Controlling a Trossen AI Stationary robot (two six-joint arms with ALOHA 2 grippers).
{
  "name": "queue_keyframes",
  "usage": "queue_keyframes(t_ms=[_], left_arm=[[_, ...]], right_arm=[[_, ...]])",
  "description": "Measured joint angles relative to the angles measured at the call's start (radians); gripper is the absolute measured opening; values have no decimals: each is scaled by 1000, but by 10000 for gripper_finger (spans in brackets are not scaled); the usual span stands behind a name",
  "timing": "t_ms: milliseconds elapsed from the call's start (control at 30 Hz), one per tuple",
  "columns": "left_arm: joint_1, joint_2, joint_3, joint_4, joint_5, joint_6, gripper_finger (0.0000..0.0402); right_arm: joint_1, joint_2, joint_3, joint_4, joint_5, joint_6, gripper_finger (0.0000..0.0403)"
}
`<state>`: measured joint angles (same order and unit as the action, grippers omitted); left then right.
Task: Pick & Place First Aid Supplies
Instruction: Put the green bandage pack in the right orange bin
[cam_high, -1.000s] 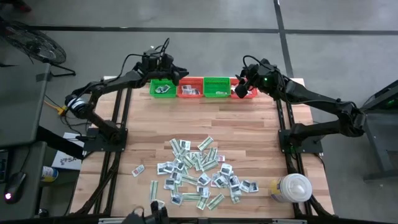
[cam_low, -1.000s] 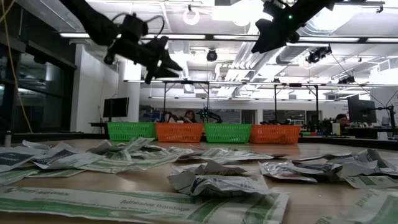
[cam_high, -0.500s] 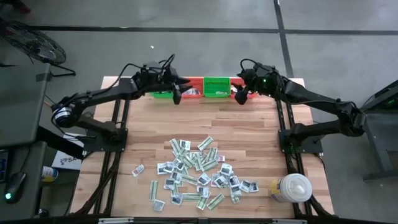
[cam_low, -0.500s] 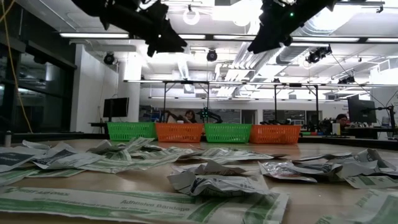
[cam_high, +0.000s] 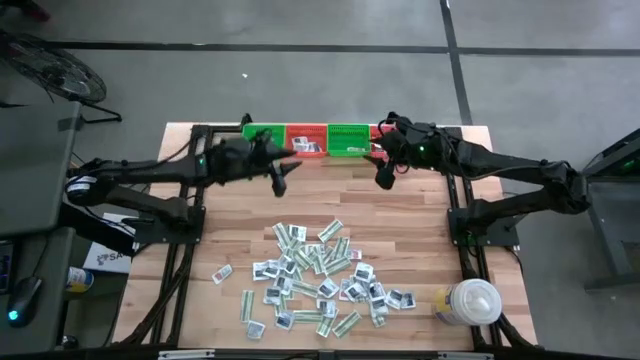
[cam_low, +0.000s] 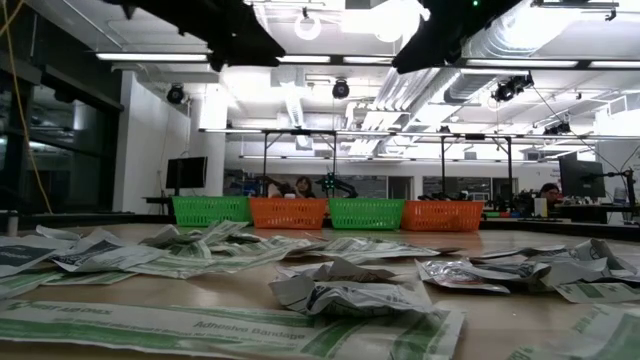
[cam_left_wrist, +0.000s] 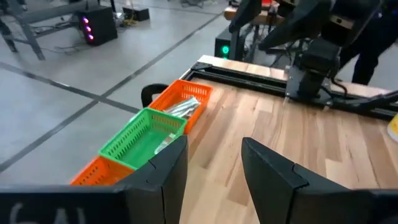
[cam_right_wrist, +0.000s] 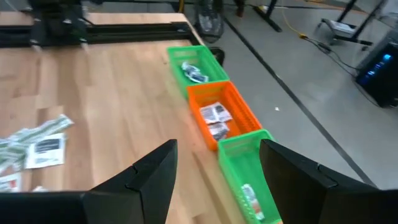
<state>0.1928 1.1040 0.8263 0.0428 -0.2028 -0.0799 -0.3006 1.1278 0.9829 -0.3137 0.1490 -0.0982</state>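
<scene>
The first aid supplies lie in a loose heap of small flat packets on the near half of the wooden table, also seen up close in the low view as first aid supplies. My left gripper hangs open above bare wood, just on the near side of the row of baskets, with nothing between its fingers. My right gripper is open too, at the same distance from the baskets, farther right; its fingers hold nothing. A few packets rest inside the baskets.
Several green and orange baskets stand in a row along the far edge. A big white round lidded container sits at the near right corner. Bare wood lies between the baskets and the heap.
My left gripper has swung away from above the left baskets toward the near edge and now hangs over bare wood; its wrist has rolled. My right gripper has turned and come a little toward the near edge. Both have stayed open. The packets have not moved.
</scene>
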Motion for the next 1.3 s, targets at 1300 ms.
queue_keyframes(t_ms=[1300], left_arm=[[-587, -266, -220, 71, -415, 80, 149]], right_arm=[[498, 214, -119, 47, 102, 659, 200]])
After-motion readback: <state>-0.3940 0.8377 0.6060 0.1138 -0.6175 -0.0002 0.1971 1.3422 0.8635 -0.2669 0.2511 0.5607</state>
